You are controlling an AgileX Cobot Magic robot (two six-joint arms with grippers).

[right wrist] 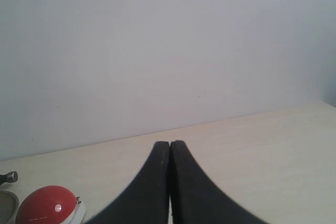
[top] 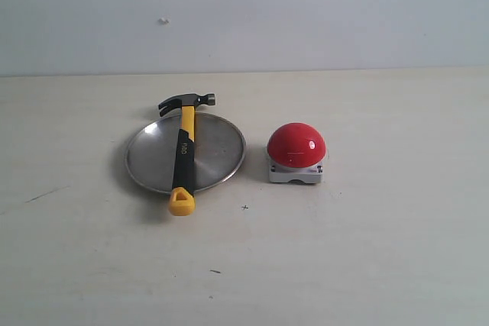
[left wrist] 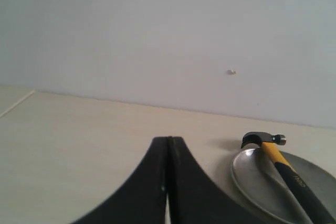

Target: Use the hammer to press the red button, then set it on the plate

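Fingers [left wrist: 149,187] of the left gripper [left wrist: 168,141] are pressed flat against each other, two black curved blades with nothing held between them. In this left wrist view they hang above the pale bench [left wrist: 79,145], clear of everything on it. Beyond them lies the plate [left wrist: 252,179], a brushed-metal dish, with the hammer [left wrist: 287,174] resting across it. Its dark claw head sits just past the plate's far rim. A plain light wall [left wrist: 157,35] rises behind the bench, with one small speck [left wrist: 232,72] on it.

In the right wrist view, the right gripper [right wrist: 169,143] is likewise closed tight, its black fingers [right wrist: 186,192] touching along their length and gripping nothing. The red button [right wrist: 47,211] shows near the frame's edge on its whitish base [right wrist: 80,211]. Beside it are a sliver of the plate rim [right wrist: 6,203] and the tip of the hammer head [right wrist: 8,177].

The exterior view shows the bench [top: 367,250] with the plate [top: 218,150] left of centre. The hammer [top: 183,154] lies across the plate, running from far to near, a little left of the plate's middle. Its head is beyond the far rim, and its yellow looped end hangs over the near rim. The red button [top: 296,145] stands on its grey-white square base [top: 294,175] just to the right of the plate, apart from it by a narrow gap.
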